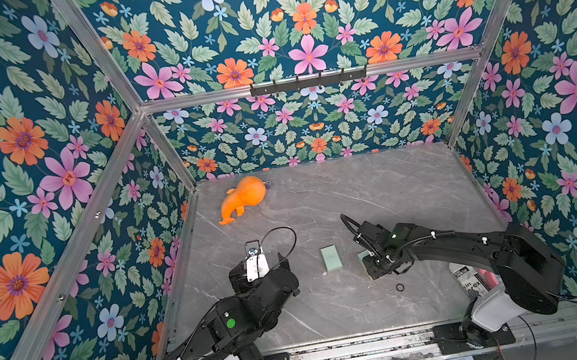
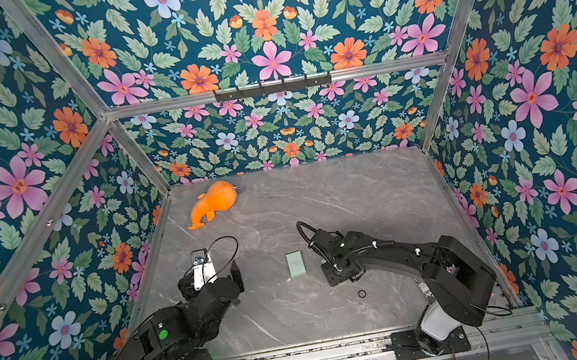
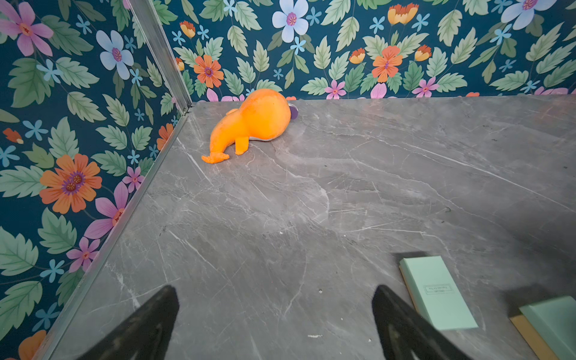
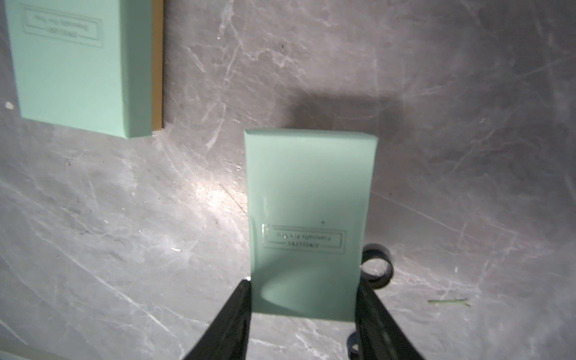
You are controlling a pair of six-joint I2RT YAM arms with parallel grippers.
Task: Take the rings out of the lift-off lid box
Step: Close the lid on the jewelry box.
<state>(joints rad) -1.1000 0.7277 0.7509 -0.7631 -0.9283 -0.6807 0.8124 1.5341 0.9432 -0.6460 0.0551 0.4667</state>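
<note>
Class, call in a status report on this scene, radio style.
Left gripper: jaws open, empty. Right gripper: jaws clamped on a green box. One black ring lies loose nearby. Second green box sits apart.

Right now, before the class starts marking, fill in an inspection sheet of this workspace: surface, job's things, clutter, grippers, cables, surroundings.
Surface: grey marble-look table, a few light specks.
Job's things: held box part, mint green; second box part lying flat, apart from it; rings out on the table beside the held part; both top views show one ring.
Clutter: orange plush toy at the far left; printed packet partly under the right arm.
Grippers: left gripper open, empty; right gripper shut on the held box part.
Cables: black cable loop at the left wrist; ribbed hose at the right wrist.
Surroundings: floral walls, aluminium frame, hook rail.
</note>
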